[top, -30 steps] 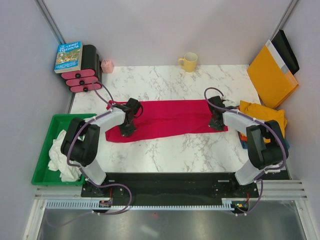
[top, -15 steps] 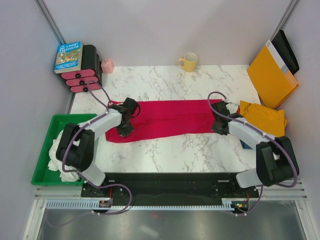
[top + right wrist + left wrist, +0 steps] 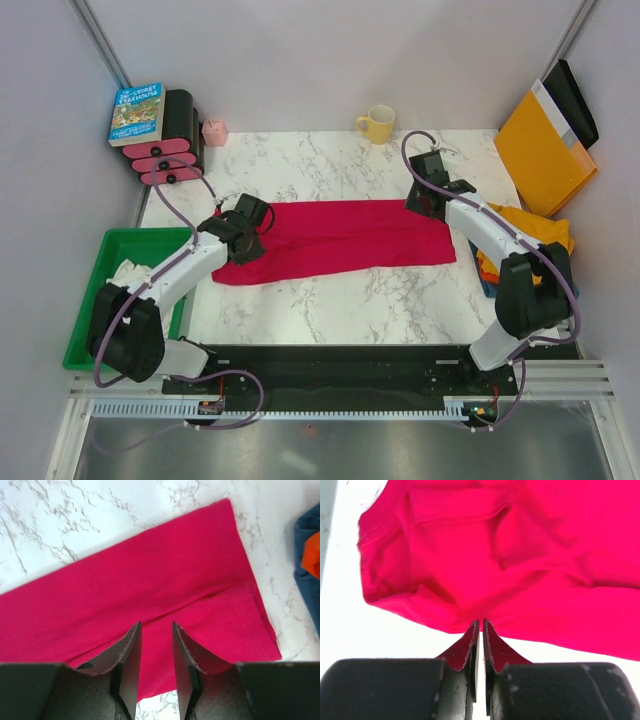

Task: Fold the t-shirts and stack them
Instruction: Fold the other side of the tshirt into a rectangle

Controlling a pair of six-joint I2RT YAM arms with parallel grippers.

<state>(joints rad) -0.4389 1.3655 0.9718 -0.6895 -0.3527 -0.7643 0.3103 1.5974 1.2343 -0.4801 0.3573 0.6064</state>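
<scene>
A crimson red t-shirt (image 3: pixel 335 240) lies folded into a long strip across the middle of the marble table (image 3: pixel 330 310). My left gripper (image 3: pixel 245 225) hovers over its left end (image 3: pixel 470 555); its jaws stand only a narrow slit apart with nothing between them, tips (image 3: pixel 480 623) at the cloth's near edge. My right gripper (image 3: pixel 425 192) hangs above the strip's far right corner, open and empty (image 3: pixel 156 626), with the red t-shirt (image 3: pixel 150 585) below. A mustard-yellow t-shirt (image 3: pixel 530 228) lies crumpled at the right, over blue (image 3: pixel 306 540) and orange-red (image 3: pixel 313 556) cloth. White t-shirts (image 3: pixel 122 272) sit in the green bin.
The green bin (image 3: pixel 85 310) stands off the table's left edge. A yellow mug (image 3: pixel 378 123) is at the far edge. A book (image 3: pixel 137 112) rests on a black and pink stand (image 3: pixel 165 160) at far left. An orange-yellow envelope (image 3: pixel 540 150) leans at far right.
Both grippers have let go of the red t-shirt and lifted off it. The right one swung to the far right corner and opened wider; the left one rose almost straight up.
</scene>
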